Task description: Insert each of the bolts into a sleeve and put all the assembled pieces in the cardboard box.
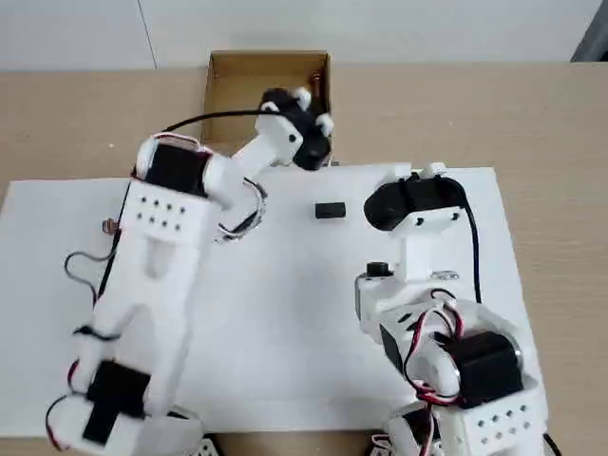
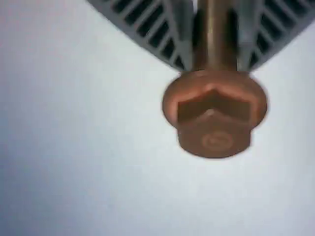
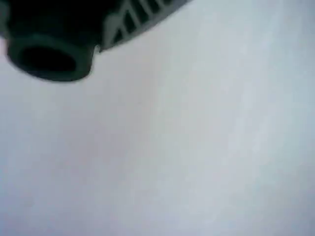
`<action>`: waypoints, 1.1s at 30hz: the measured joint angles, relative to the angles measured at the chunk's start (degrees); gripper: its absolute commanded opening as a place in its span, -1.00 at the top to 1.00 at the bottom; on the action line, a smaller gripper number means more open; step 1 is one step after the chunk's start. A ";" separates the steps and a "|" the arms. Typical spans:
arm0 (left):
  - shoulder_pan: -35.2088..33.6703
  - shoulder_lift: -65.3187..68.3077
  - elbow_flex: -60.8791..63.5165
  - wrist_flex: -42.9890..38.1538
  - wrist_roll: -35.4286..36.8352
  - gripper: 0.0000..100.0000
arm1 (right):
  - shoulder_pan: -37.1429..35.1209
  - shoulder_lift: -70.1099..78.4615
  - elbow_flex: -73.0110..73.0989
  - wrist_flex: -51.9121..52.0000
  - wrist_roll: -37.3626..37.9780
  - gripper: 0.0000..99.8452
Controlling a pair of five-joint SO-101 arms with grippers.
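Observation:
In the left wrist view a copper bolt [image 2: 214, 115] is clamped by its shank between the grey ribbed fingers [image 2: 147, 24] of my left gripper [image 2: 214, 49], its hex head sticking out over the white sheet. From above, that gripper [image 1: 318, 152] hangs at the sheet's far edge, just in front of the cardboard box [image 1: 220, 95]. My right gripper [image 3: 93, 34] is shut on a black sleeve [image 3: 49, 56] whose open end shows; from above, its fingers are hidden under the right arm's wrist [image 1: 410, 201]. A loose black sleeve [image 1: 330, 210] lies on the sheet between the arms.
The white sheet [image 1: 285, 323] covers most of the wooden table. A small copper piece [image 1: 317, 84] rests against the box's right wall. A small black part [image 1: 378, 270] sits by the right arm. Both arm bases stand at the near edge.

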State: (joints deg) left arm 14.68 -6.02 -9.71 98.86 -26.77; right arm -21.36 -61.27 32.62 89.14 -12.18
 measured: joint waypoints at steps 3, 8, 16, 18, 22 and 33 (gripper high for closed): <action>2.64 -5.80 0.88 0.26 2.55 0.99 | 0.00 -0.26 -1.85 2.81 0.26 0.99; 5.36 -15.12 7.47 0.18 3.34 0.99 | 0.00 -4.84 -2.55 3.52 1.32 0.99; 1.76 -33.76 23.91 -12.66 6.68 0.99 | 0.00 -15.74 6.77 -0.35 4.57 0.99; 0.18 -38.15 29.27 -16.79 9.23 0.99 | 0.00 -17.58 10.11 -2.46 4.66 0.99; -2.20 -45.89 39.47 -25.05 13.98 0.99 | 0.00 -20.40 15.38 -6.86 4.66 0.99; -4.04 -65.41 61.27 -41.67 29.80 0.99 | 0.09 -34.11 33.67 -22.15 4.66 0.99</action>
State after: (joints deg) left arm 10.64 -71.43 51.56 57.19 3.03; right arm -21.27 -95.38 66.29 66.99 -7.52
